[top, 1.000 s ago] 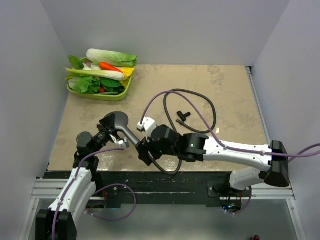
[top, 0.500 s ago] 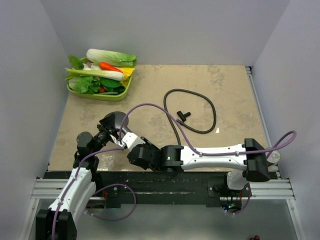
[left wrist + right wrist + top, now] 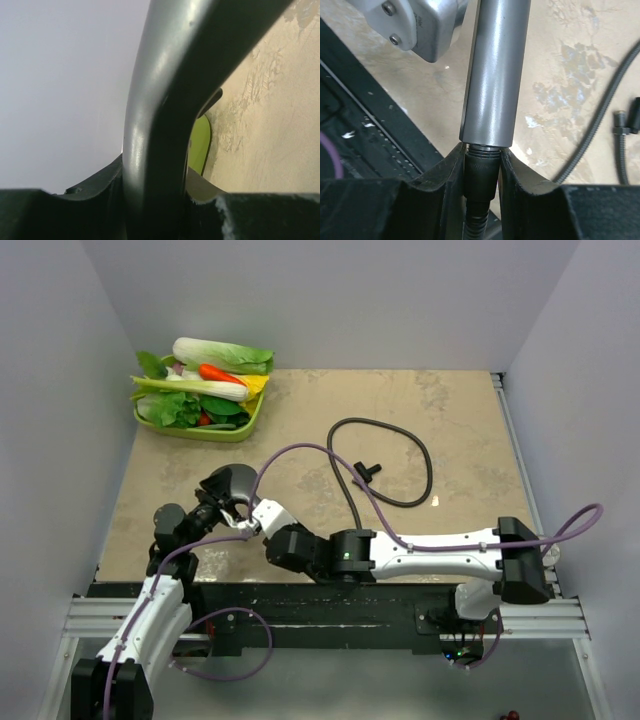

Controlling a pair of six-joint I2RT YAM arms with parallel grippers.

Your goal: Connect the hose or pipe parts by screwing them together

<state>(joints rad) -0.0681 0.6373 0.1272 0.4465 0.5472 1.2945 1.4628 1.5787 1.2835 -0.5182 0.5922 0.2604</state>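
Note:
My left gripper is shut on the dark grey shower head, whose curved neck fills the left wrist view between the jaws. The straight grey handle ends in a few exposed threads. The hose's black end nut sits on those threads, and my right gripper is shut on it from both sides. In the top view the right gripper meets the handle near the table's front edge. The thin dark hose loops across the middle of the table, and its free end nut lies inside the loop.
A green tray of toy vegetables stands at the back left corner. A purple cable arches over the right arm. The black front rail runs just below both grippers. White walls close in the table on three sides.
My right arm has moved lower at the handle's end. Its jaws have closed from wide open onto the hose nut. The left gripper and shower head have stayed put.

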